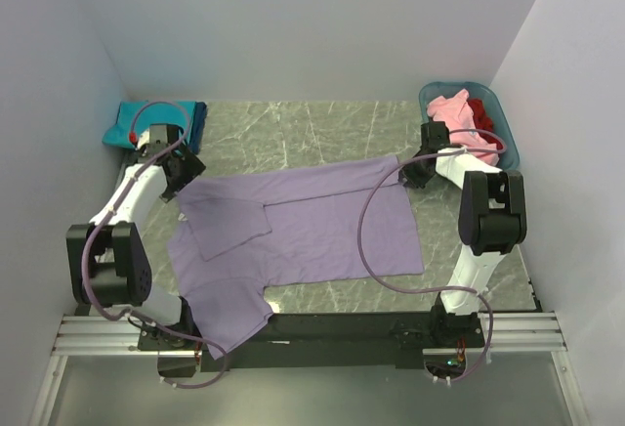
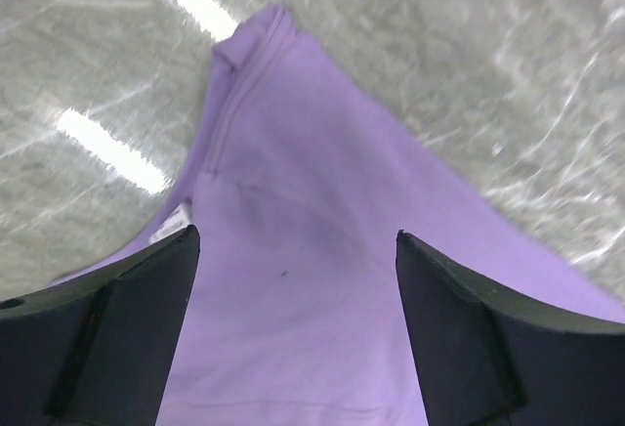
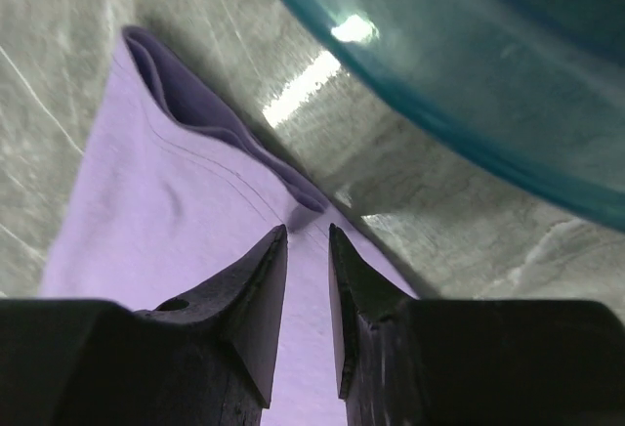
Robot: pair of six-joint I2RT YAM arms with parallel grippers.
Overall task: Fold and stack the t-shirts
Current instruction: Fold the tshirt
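While purple shirt [image 1: 312,231] lies part-folded, left hand [image 2: 295,240] hangs spread, right hand [image 3: 307,231] is part open at its edge; pink shirt [image 1: 449,111] unfolded in basket [image 3: 469,104].

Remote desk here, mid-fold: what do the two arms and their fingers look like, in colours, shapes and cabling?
The left arm and right arm both have white links joined by bulky black housings. A greyish-purple cable loops loosely along each one. Their bases sit on silvery rails. The left fingers and right fingers are matte black wedges tapering to narrow tips. No markings are visible.
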